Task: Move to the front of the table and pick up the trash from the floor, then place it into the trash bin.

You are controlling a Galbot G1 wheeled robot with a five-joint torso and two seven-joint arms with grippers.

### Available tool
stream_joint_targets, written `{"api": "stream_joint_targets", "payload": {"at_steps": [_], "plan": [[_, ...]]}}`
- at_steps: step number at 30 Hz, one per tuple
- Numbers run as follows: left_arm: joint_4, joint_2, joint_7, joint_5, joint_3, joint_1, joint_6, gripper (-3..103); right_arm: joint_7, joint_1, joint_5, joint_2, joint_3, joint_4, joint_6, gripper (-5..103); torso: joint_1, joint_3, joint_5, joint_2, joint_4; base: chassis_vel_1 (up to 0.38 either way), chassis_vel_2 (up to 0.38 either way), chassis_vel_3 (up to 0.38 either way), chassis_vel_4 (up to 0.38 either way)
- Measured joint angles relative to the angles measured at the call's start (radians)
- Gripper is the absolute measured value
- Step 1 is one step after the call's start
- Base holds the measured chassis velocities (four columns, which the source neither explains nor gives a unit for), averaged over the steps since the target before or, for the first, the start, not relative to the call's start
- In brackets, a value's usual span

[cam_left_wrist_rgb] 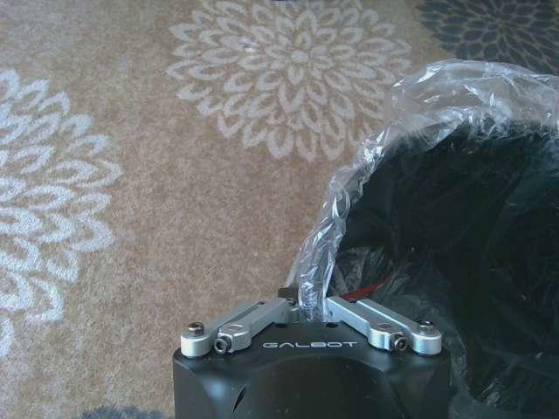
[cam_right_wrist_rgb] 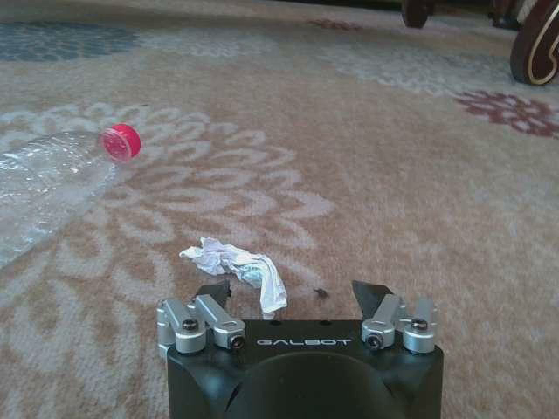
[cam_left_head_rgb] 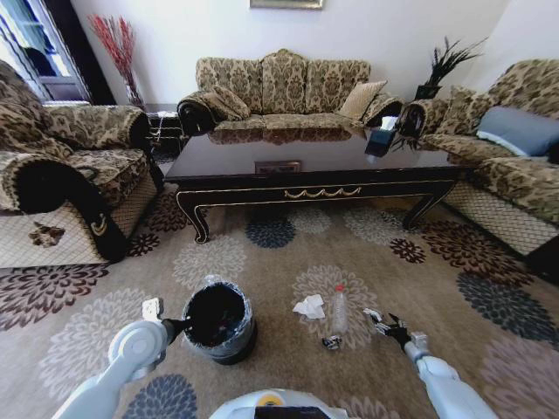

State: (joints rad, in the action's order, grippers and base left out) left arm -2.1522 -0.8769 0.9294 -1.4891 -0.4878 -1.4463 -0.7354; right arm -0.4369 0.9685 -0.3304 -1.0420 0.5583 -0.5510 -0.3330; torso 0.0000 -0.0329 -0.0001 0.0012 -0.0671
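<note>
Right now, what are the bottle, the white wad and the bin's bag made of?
The bottle looks like thin clear plastic, shiny and dented, with a red cap. The white wad seems to be crumpled paper or tissue, matte and creased. The trash bin looks like black plastic, though that is uncertain; its liner is thin see-through plastic film, wrinkled and glossy, pinched at the rim by the left gripper.

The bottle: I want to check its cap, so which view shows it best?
The right wrist view: the bottle lies close on the carpet, its red cap facing the camera. The head view shows the whole bottle small, beside the paper wad. The left wrist view looks at the bin instead.
</note>
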Motion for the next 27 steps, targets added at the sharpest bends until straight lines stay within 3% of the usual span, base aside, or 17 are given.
{"api": "stream_joint_targets", "payload": {"at_steps": [5, 6, 7, 9, 13, 14, 18, 21, 27], "plan": [[0.003, -0.002, 0.0, 0.001, -0.003, -0.001, 0.0, 0, 0.001, -0.003, -0.015, -0.003, -0.003, 0.001, 0.015, 68, 0.0, 0.0, 0.0, 0.0, -0.0001, 0.0, 0.0, 0.0, 0.0], [0.004, -0.005, 0.0, 0.001, -0.005, -0.002, 0.0, 0, 0.001, -0.007, -0.018, -0.006, -0.003, 0.005, 0.019, 57, 0.0, 0.0, 0.0001, 0.0, 0.0, 0.0, 0.0, 0.0, 0.0], [0.004, -0.005, 0.0, 0.001, -0.005, -0.002, 0.0, 0, 0.001, -0.008, -0.017, -0.007, -0.003, 0.008, 0.019, 57, 0.0, 0.0, 0.0001, 0.0, 0.0, 0.0, 0.0, 0.0, 0.0], [0.005, -0.007, 0.0, 0.001, -0.006, -0.002, 0.0, 0, 0.0, -0.013, -0.014, -0.007, -0.003, 0.018, 0.019, 47, 0.0, 0.0, 0.0001, 0.0, 0.0002, 0.0, 0.0, 0.0, 0.0], [0.006, -0.008, 0.0, 0.0, -0.006, -0.001, 0.0, 0, -0.002, -0.015, -0.01, -0.008, -0.003, 0.022, 0.019, 41, 0.0, 0.0, 0.0001, 0.0, 0.0002, 0.0, 0.0, 0.0, 0.0], [0.009, -0.009, 0.0, -0.001, -0.006, 0.0, 0.0, 0, -0.002, -0.015, -0.008, -0.008, 0.0, 0.023, 0.017, 30, 0.0, 0.0, 0.0002, 0.0, 0.0002, 0.0, 0.0, 0.0, 0.0], [0.012, -0.011, 0.001, -0.001, -0.007, 0.001, 0.0, 0, -0.002, -0.01, -0.008, -0.007, 0.005, 0.019, 0.016, 19, 0.0, 0.0, 0.0001, 0.0, 0.0, 0.0, 0.0, 0.0, 0.0], [0.012, -0.015, 0.001, -0.001, -0.007, 0.001, 0.0, 0, -0.001, 0.001, -0.007, -0.006, 0.01, 0.009, 0.014, 3, 0.0, 0.0, 0.0, 0.0, -0.0002, 0.0, 0.0, 0.0, 0.0], [0.012, -0.017, 0.001, 0.002, -0.004, 0.002, 0.0, 0, 0.0, 0.017, 0.028, -0.003, 0.029, 0.0, -0.001, 0, 0.0, 0.0, 0.0001, 0.0, -0.0001, 0.0, 0.0, 0.0, 0.0]]}}
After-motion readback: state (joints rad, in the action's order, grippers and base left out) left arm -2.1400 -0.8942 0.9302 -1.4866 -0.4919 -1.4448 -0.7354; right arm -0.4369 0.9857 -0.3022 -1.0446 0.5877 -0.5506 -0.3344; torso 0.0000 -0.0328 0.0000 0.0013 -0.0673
